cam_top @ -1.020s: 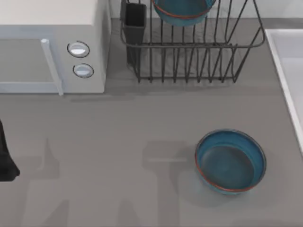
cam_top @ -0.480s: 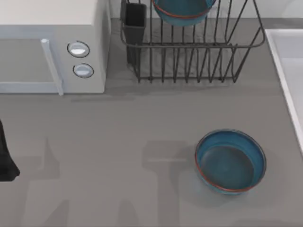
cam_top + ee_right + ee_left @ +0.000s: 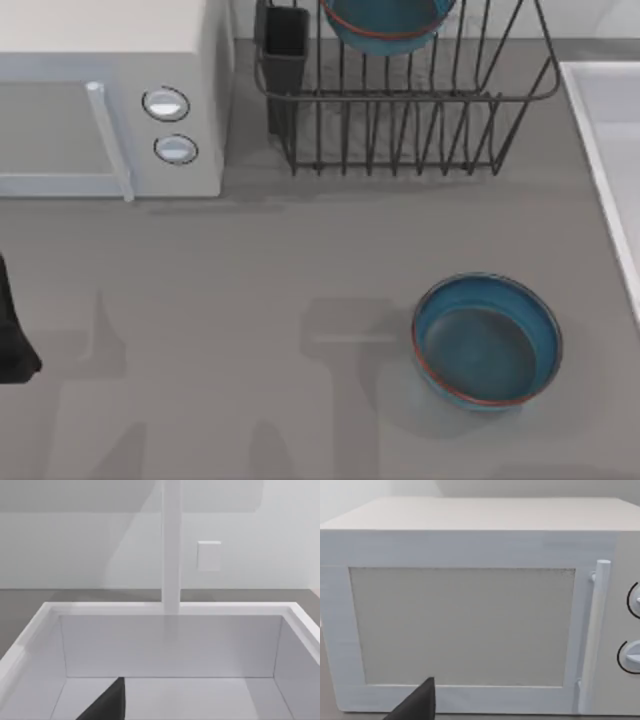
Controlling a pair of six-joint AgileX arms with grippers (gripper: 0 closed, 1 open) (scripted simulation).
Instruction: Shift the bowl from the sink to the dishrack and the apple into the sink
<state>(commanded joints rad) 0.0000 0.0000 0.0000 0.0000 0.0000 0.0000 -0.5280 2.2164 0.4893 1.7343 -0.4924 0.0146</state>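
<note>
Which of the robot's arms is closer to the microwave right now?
The left. Its wrist view faces the microwave door close up, and the arm sits at the table's left edge below the microwave in the top view. The right wrist view looks into the sink, at the table's right side.

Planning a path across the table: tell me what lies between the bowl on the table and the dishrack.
Top view: bare grey tabletop lies between the bowl on the table and the dishrack.

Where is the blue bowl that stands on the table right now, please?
In the top view, the blue bowl stands upright on the grey table, right of centre, in front of the dishrack and just left of the sink.
</note>
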